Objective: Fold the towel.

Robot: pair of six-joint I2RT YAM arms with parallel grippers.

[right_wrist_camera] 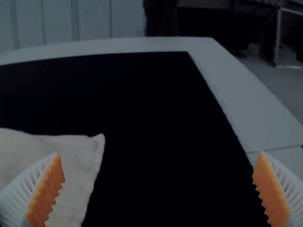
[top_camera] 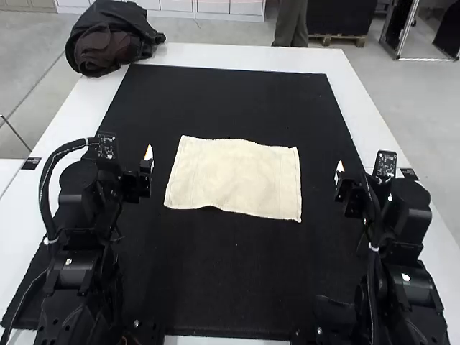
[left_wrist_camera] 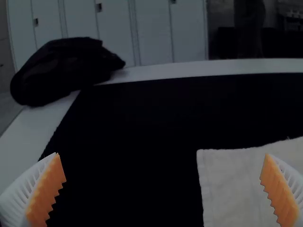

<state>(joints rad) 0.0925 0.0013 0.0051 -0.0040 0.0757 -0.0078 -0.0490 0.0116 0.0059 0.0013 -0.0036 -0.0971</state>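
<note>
The job stands at its start, as I judge it: the cream, rectangular cloth towel [top_camera: 233, 176] lies spread with no fold made, and the first grasp is the step in hand. It sits about midway between the left and right edges of the black, matte mat [top_camera: 237, 287], which covers most of the smooth white bench [top_camera: 244, 56], and it lies slightly askew to the mat's far edge.

The left gripper [left_wrist_camera: 162, 154] is open, near the towel's left side; the right gripper [right_wrist_camera: 160, 153] is open too, off its right side. Both hold nothing. The next move probably calls for lowering both to two corners, pinching the hem, then carrying that edge over evenly; gripping at uneven depth could skew the fold.

The towel looks soft and lightly napped, with stitched hems, faint lines near its right end and a gentle ripple along its near edge. The fingers [left_wrist_camera: 45, 194] are white, ribbed and tapered, with orange, saw-toothed pads. A slumped dark fabric bundle [top_camera: 108, 43] rests at the bench's far left corner.
</note>
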